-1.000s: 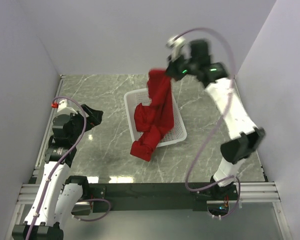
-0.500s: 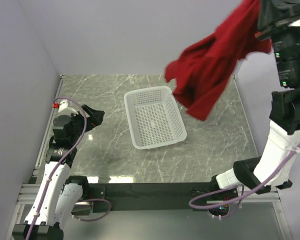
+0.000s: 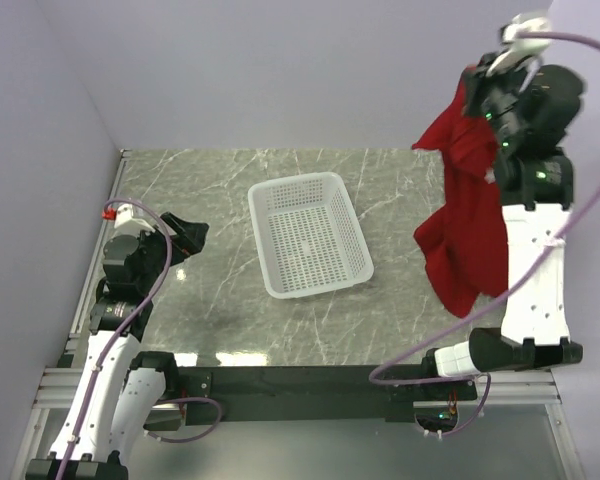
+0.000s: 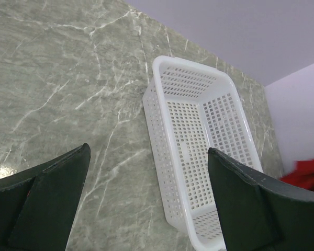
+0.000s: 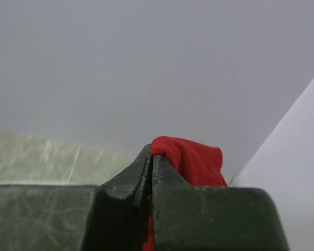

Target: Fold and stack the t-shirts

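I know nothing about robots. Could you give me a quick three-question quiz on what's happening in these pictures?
1. True or false: the red t-shirt lies inside the white basket.
2. Which fingers are clamped on the t-shirt? A) left fingers B) right fingers
3. Fill in: the left fingers stand wide ____, holding nothing.
Key: 1 false, it hangs in the air, clear of the basket; 2 B; 3 open.

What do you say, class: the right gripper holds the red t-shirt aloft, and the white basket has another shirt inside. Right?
Wrong on the basket: the top external view shows it empty. The right gripper does hold the t-shirt aloft.
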